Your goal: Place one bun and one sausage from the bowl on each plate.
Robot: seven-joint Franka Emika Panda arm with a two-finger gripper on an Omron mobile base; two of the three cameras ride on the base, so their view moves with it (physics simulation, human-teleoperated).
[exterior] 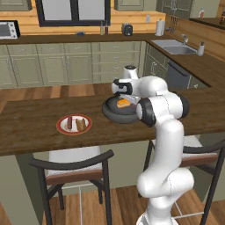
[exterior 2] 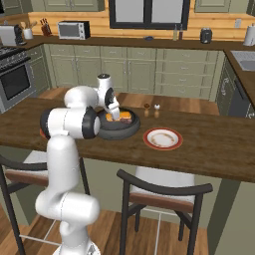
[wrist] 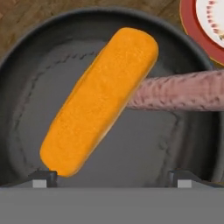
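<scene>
Wooden counter carries the work: over it the gripper (wrist: 112, 178) hangs with jaws wide apart and empty above the dark bowl (wrist: 26, 65). Its bun (wrist: 98, 98) runs from seven to one o'clock, its sausage (wrist: 183, 92) touching at three; I'd turn the jaws to straddle the bun's narrow width. An empty plate (exterior 2: 163, 138) waits near.

The bowl (wrist: 26, 57) is dark grey all over, the bun (wrist: 98, 103) in it bright orange with a grainy speckle, the sausage (wrist: 183, 91) a mottled pinkish brown. Both plates are white with red rims, one (exterior: 74, 125) and the other (exterior 2: 163, 138). Counter (exterior 2: 219, 144) is dark brown woodgrain.
</scene>
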